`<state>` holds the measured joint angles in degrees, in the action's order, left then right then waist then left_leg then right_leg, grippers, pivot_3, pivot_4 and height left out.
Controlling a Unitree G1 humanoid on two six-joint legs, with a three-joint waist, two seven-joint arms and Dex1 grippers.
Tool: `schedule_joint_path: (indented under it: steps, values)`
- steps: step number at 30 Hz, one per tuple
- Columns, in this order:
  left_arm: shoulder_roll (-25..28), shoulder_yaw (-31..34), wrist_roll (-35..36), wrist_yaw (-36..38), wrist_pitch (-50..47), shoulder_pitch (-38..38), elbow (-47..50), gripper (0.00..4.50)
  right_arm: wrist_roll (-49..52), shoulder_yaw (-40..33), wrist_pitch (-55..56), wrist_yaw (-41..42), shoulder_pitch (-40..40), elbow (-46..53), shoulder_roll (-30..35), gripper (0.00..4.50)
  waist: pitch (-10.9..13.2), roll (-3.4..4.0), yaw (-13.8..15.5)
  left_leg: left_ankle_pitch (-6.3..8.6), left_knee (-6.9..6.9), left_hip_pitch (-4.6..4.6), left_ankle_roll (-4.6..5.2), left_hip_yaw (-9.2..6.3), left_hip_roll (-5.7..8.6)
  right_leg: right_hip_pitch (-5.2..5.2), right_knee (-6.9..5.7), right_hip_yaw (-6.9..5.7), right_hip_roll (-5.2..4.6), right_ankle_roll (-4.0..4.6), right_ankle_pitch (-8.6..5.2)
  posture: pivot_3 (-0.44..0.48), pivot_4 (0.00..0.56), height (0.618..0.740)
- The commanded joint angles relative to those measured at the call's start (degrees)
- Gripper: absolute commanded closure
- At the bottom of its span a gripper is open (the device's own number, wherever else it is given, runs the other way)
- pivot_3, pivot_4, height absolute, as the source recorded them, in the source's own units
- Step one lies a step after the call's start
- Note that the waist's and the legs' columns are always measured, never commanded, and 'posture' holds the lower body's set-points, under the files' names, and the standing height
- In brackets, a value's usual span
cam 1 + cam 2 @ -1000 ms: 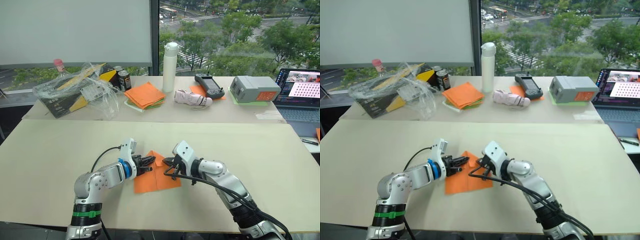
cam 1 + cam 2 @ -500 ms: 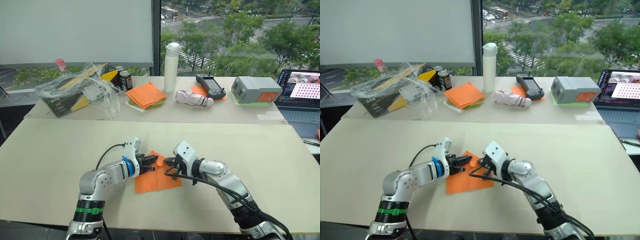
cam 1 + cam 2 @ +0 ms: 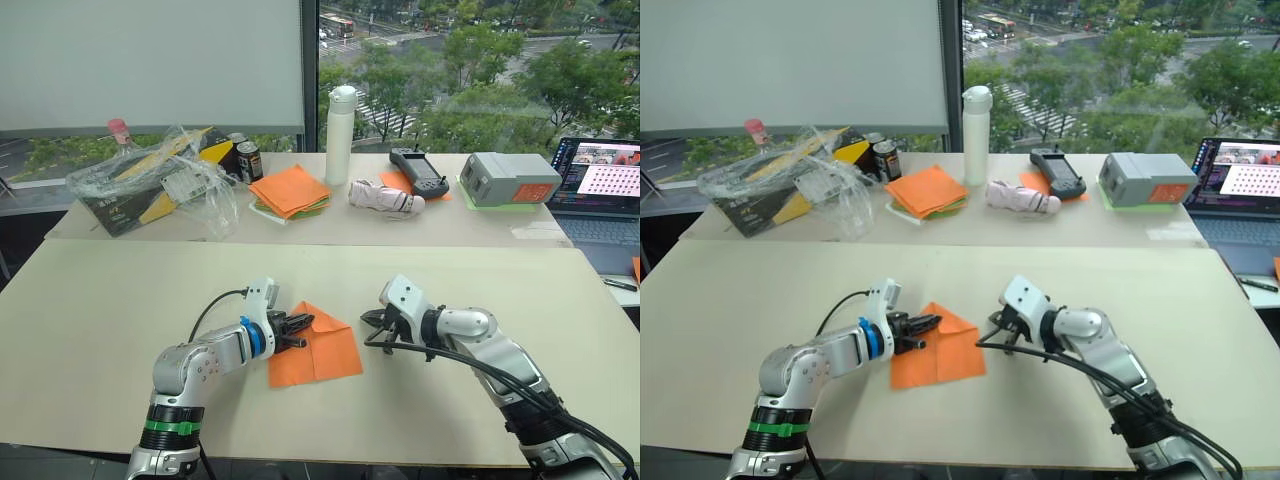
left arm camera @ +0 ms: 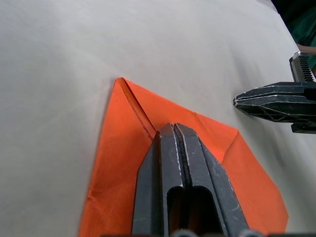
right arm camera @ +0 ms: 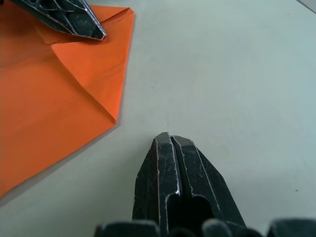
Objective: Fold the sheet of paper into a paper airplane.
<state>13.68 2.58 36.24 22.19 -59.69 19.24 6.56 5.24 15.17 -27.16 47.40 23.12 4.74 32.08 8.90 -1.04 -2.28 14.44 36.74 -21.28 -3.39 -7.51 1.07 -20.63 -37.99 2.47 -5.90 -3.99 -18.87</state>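
While closed and pressing on the paper (image 3: 318, 343), left hand (image 3: 303, 327); right hand (image 3: 374, 323) closed, near the paper, apart.

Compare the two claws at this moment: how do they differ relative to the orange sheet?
The left claw rests on the sheet of paper, over a folded corner; the right claw sits off the sheet, above bare table. The left points toward the right, and the right points back at the paper. Both are shut.
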Motion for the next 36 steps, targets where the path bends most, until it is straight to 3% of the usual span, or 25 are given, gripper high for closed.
schedule_joint_path:
  steps: [1,19,36]
  values:
    - [0.0,-2.1,-1.8,-0.6,-1.5,-1.8,-2.8,4.48,0.3,2.0,0.9,2.6,-1.1,1.3,0.0,4.50,0.0,0.00,0.0,0.01,0.00,0.04,0.02,0.00,0.00,0.05,0.01,-0.01,0.00,0.00,0.00,0.000,0.150,0.740]
    - [-0.6,-1.2,-1.8,-1.2,-1.4,-2.2,-2.5,4.48,1.4,1.0,0.3,4.0,2.1,-1.3,-3.6,4.50,0.0,0.00,-0.1,0.04,0.01,0.19,0.07,-0.01,0.00,0.23,0.04,-0.03,-0.01,0.00,0.00,0.000,0.150,0.740]
    - [-0.6,-1.1,-1.7,-1.3,-1.6,-2.4,-2.4,4.48,18.0,-6.3,-26.2,6.7,4.0,5.9,-1.5,4.50,0.0,0.00,0.0,0.06,0.01,0.16,0.10,-0.01,0.01,0.22,0.07,-0.03,-0.02,0.00,0.00,0.000,0.150,0.740]
